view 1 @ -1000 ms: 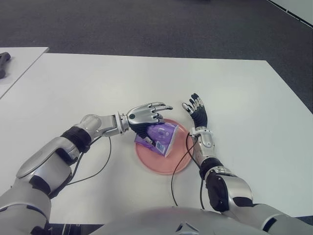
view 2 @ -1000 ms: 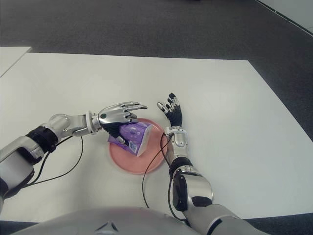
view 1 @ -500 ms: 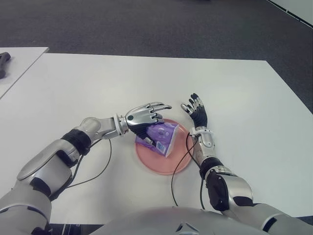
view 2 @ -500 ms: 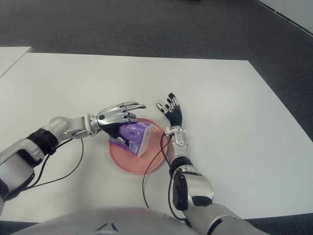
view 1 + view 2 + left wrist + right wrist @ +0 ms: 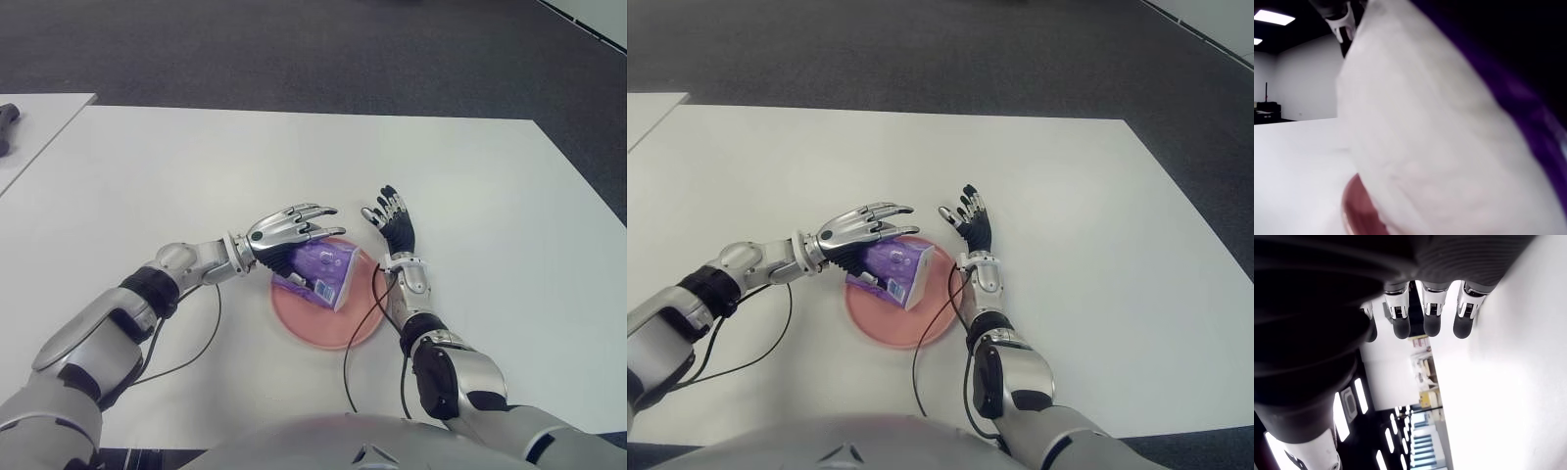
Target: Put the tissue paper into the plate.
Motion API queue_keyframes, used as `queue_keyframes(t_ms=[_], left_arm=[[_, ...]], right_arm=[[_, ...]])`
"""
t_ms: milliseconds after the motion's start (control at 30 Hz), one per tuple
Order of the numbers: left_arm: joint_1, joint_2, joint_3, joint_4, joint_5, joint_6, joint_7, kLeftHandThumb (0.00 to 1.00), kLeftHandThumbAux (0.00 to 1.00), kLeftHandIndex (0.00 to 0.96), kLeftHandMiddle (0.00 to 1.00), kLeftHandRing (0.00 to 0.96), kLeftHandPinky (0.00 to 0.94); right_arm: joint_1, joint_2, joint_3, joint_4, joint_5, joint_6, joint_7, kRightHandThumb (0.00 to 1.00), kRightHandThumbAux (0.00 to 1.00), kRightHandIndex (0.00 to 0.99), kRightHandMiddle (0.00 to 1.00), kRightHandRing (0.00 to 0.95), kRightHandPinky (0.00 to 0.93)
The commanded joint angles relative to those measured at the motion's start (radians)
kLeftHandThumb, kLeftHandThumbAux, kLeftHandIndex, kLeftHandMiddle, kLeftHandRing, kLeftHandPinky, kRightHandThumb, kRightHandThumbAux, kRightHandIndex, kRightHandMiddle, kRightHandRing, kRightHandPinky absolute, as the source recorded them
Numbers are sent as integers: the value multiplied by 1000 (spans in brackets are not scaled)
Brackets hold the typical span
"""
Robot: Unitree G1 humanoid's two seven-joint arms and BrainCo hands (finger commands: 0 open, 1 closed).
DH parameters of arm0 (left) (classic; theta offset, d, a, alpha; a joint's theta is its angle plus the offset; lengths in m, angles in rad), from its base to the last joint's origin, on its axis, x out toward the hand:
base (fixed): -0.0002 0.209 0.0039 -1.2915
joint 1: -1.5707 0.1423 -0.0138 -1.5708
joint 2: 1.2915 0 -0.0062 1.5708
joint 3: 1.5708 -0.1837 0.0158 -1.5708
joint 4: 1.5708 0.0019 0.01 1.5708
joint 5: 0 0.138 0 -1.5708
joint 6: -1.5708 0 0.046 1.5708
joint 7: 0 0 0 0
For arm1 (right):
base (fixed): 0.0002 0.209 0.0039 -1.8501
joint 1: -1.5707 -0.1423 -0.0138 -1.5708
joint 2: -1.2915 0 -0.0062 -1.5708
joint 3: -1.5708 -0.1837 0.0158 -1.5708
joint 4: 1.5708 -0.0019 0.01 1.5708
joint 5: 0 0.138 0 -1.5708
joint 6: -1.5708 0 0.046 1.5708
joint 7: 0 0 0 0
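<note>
Left hand [image 5: 286, 233] over tissue pack [image 5: 321, 271] — white table [image 5: 196, 166].

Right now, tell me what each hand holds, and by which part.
The tissue pack lies in the plate. The left hand is over its left end, fingers extended; a grip cannot be told. The right hand, beside the plate, holds nothing.

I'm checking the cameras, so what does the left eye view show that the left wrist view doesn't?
Only the left eye view shows both hands: the left hand over the purple tissue pack, the open right hand beside the round pink plate. Only the left wrist view shows a far wall and ceiling lights. Both show the pack, plate and white table.
</note>
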Motion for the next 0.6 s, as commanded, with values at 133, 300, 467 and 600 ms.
queue_keyframes(t_ms=[133, 300, 467, 600], left_arm=[[73, 25, 35, -94, -2, 37, -109, 47, 401, 0, 0, 0, 0], [96, 27, 70, -153, -22, 52, -160, 67, 319, 0, 0, 0, 0], [111, 28, 105, -211, -39, 63, -200, 75, 267, 0, 0, 0, 0], [121, 26, 134, -245, -47, 67, -217, 75, 239, 0, 0, 0, 0]], right_arm=[[105, 13, -8, 81, 14, 73, -8, 58, 799, 83, 54, 41, 91], [110, 15, -2, 78, 7, 61, -12, 49, 787, 77, 56, 43, 92], [111, 16, 0, 75, 7, 52, -16, 47, 781, 77, 61, 50, 99], [110, 17, -1, 74, 9, 48, -17, 50, 773, 80, 66, 53, 98]])
